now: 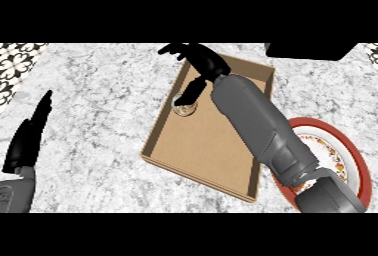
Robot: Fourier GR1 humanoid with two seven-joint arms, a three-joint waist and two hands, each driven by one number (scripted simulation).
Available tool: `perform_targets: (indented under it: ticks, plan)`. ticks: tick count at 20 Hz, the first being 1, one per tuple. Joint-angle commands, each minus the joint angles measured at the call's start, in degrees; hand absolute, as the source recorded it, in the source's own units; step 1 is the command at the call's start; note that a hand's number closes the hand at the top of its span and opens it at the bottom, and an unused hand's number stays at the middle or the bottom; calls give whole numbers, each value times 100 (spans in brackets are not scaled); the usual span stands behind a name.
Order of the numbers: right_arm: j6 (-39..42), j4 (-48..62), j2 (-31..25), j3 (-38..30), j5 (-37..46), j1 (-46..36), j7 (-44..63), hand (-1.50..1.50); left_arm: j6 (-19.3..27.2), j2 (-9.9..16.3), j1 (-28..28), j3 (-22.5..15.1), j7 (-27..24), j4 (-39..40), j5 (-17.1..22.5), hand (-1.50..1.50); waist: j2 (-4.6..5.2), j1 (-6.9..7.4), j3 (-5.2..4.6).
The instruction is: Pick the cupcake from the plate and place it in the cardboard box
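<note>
The cardboard box (199,150) lies open at the middle of the marble counter, tilted on a diagonal. The cupcake (184,108) sits inside it near the far left wall, small and pale in a brown wrapper. My right forearm stretches across the box, and my right hand (203,62) hovers over the far end with its fingers spread; the thumb points down just above the cupcake and is not wrapped round it. The red-rimmed plate (347,150) lies to the right, partly hidden by my forearm, with no cupcake showing on it. My left hand (28,137) rests at the left edge, fingers straight.
A black object (310,51) sits at the far right corner of the counter, just beyond the box. Patterned tiles (15,65) show at the far left. Bare marble (96,110) spreads between my left hand and the box.
</note>
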Motion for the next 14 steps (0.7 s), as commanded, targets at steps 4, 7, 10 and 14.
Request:
perform_targets:
  ticks: [4,7,10,14]
  plan:
    - [-591,96,4,-204,-800,76,-807,-150,131,-197,207,-105,-99,-71,-100,0,-6,-25,3]
    - [-420,169,-31,-914,-1121,-288,-844,-150,61,17,7,93,-23,57,-25,0,-12,-171,4]
    - [-296,204,-176,-1290,-1441,-327,-869,-150,29,17,122,51,204,-312,-36,0,-45,-183,7]
    - [403,549,-804,-1568,-1617,-162,-1483,-150,130,-49,29,18,94,-105,-135,0,-5,-176,6]
